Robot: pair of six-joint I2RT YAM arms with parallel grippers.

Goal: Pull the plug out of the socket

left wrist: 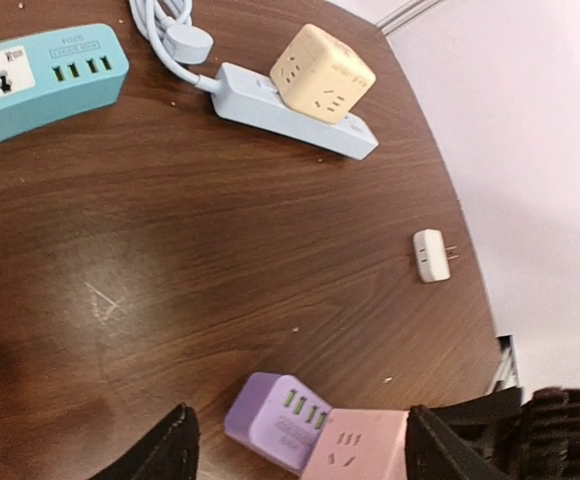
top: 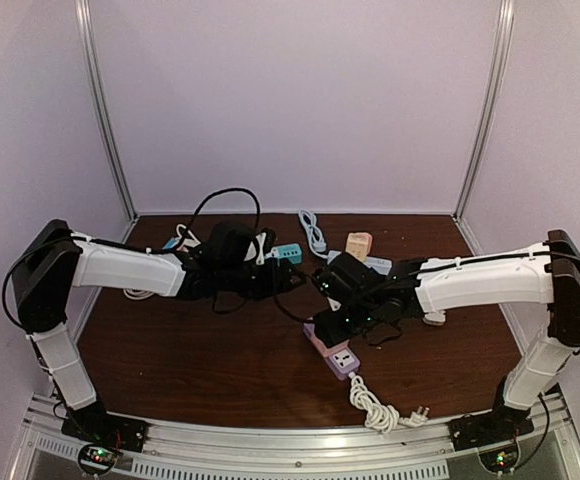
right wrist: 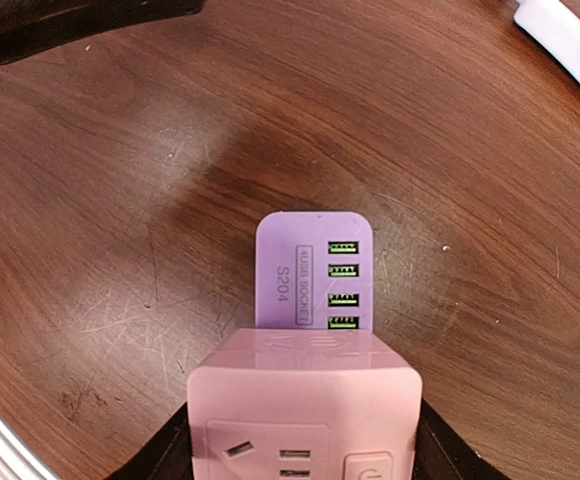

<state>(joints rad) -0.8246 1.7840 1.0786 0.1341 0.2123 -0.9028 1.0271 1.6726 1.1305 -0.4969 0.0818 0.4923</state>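
A purple power strip (right wrist: 315, 265) with green USB ports lies on the brown table, also in the top view (top: 340, 356). A pink cube adapter (right wrist: 303, 405) sits plugged on its middle. My right gripper (right wrist: 305, 455) is shut on the pink cube, one black finger against each side; in the top view it (top: 333, 318) covers the cube. My left gripper (left wrist: 300, 462) is open, well above the table, behind and to the left of the strip, with the pink cube (left wrist: 365, 450) and the purple strip end (left wrist: 270, 420) showing between its fingers (left wrist: 160, 455). I cannot tell whether it touches them.
A teal power strip (left wrist: 40, 75) and a pale blue strip (left wrist: 270, 105) carrying a yellow cube (left wrist: 322, 72) lie on the far side, and a small white adapter (left wrist: 430, 255) at the right side. The purple strip's white cord and plug (top: 375, 405) coil near the front edge.
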